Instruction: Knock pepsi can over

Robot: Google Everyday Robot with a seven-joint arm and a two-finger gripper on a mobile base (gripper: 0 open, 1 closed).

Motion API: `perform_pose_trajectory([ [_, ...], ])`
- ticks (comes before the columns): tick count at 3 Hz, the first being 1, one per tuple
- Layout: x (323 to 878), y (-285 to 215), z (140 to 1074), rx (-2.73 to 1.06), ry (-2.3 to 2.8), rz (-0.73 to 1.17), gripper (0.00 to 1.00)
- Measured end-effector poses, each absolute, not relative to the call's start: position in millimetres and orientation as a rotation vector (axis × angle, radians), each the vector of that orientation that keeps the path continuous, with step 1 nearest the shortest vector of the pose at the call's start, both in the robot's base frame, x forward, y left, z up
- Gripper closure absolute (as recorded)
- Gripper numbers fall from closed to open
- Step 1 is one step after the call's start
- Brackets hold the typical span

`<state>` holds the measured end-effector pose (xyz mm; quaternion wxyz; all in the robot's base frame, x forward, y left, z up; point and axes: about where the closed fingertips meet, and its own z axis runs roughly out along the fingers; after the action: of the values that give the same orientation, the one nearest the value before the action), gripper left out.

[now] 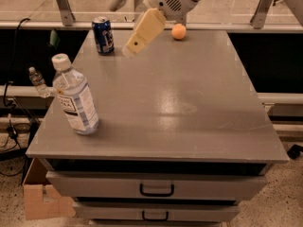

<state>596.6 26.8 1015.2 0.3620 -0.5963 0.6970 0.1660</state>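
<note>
The pepsi can (102, 35) stands upright at the far left corner of the grey cabinet top (189, 103). It is dark blue with a silver top. My gripper (130, 49) comes down from the upper middle on a white arm. Its cream-coloured fingers point down and left, and their tip hangs just right of the can, a short gap away. Nothing is held in it.
A clear water bottle (75, 97) with a white cap stands at the left front of the cabinet top. An orange ball (178, 31) lies at the far edge. A rail runs behind the cabinet. Drawers (156, 188) are below the front edge.
</note>
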Motion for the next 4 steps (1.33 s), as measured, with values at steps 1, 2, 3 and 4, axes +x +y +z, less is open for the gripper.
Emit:
perform_pose_trajectory([
  [1,612,54,1013,-1.493,1.735,0.496,0.00],
  [2,655,113,1004,-1.397,1.619,0.616,0.00],
  [3,709,160,996,-1.291,1.525,0.678,0.00],
  [4,755,188,992,-1.197,1.476,0.699,0.00],
])
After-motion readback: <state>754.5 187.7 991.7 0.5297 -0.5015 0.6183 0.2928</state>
